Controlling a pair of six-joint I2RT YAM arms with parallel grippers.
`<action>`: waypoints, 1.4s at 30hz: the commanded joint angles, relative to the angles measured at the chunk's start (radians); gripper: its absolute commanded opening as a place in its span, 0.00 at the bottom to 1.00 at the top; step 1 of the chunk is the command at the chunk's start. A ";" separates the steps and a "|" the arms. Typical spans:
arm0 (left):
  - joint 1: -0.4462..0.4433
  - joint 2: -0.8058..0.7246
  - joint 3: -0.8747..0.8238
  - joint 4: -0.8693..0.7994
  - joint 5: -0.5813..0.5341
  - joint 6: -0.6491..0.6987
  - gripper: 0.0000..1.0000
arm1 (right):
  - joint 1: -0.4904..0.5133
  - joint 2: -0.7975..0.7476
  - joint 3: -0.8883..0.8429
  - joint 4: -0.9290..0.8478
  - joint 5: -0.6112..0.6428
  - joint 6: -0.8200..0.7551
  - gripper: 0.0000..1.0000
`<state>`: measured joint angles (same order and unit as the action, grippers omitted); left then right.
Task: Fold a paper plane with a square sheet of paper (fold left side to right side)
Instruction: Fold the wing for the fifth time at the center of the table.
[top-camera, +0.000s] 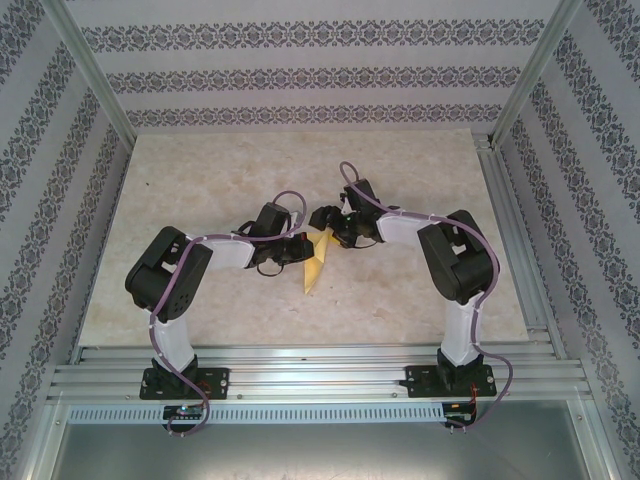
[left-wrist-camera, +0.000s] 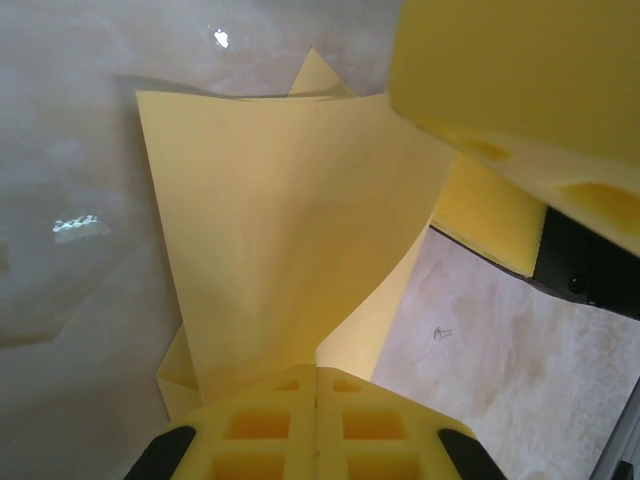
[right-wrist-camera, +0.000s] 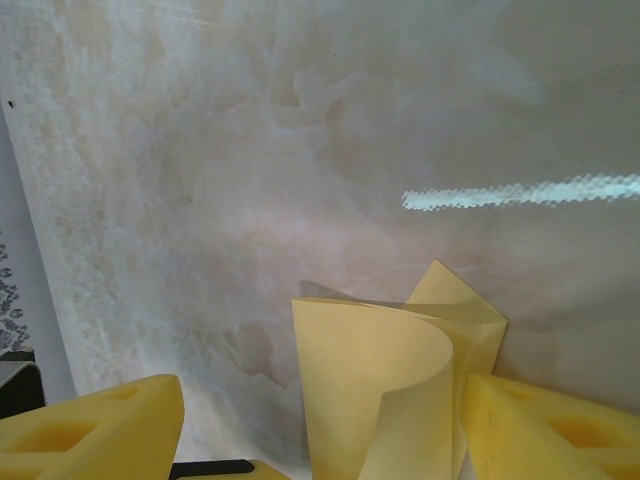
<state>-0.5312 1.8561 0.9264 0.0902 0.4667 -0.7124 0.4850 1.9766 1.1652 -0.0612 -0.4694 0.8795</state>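
Observation:
The mustard-yellow sheet of paper (top-camera: 314, 270) lies mid-table, folded into a narrow pointed paper-plane shape between the two grippers. In the left wrist view one flap of the paper (left-wrist-camera: 280, 230) stands up and curves down into my left gripper (left-wrist-camera: 318, 375), whose foam fingers are shut on its edge. My left gripper (top-camera: 303, 247) sits at the paper's left side. My right gripper (top-camera: 328, 228) hovers at the paper's far end, open. Its fingers straddle the curled flap (right-wrist-camera: 370, 390), and the right finger (right-wrist-camera: 550, 430) is close against the paper. The right gripper's foam finger (left-wrist-camera: 520, 80) appears above the flap.
The marble-patterned table (top-camera: 200, 180) is bounded by aluminium rails (top-camera: 510, 240) on the right and along the near edge, with patterned walls on three sides. Both arm bases stand at the near edge.

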 joint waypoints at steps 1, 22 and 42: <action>0.008 0.019 -0.010 0.052 0.016 0.003 0.00 | 0.015 0.020 0.050 -0.030 0.009 -0.045 0.74; 0.019 -0.079 0.025 -0.013 0.010 0.037 0.00 | 0.032 0.091 0.107 -0.206 0.076 -0.139 0.75; 0.032 -0.034 0.035 -0.085 -0.037 0.113 0.00 | 0.040 0.105 0.126 -0.215 0.077 -0.140 0.75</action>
<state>-0.5106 1.7950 0.9382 0.0257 0.4469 -0.6342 0.5110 2.0396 1.2865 -0.2142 -0.4278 0.7586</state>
